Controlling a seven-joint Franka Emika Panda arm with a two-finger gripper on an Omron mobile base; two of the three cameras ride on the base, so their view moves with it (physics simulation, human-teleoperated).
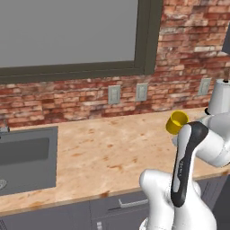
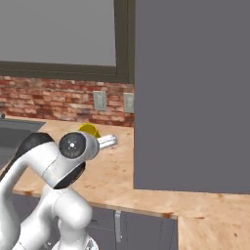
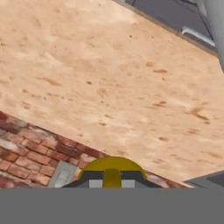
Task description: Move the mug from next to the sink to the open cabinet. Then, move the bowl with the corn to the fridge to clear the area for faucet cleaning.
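— What does the gripper (image 3: pixel 112 180) have?
— It is pinching the mug (image 1: pixel 177 122): the fingers sit close on either side of the yellow handle in the hand view.
— Where is the mug?
— Lifted above the surface (image 1: pixel 112 152), right of the sink (image 1: pixel 27 159), near the brick wall (image 1: pixel 90 96), left of the grey cabinet door (image 2: pixel 193 97).

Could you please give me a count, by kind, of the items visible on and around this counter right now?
Yellow mug, held up above the counter in the tool: 1
Sink: 1
Wall outlets: 3
Grey cabinet door: 1
Window: 1
Total: 7
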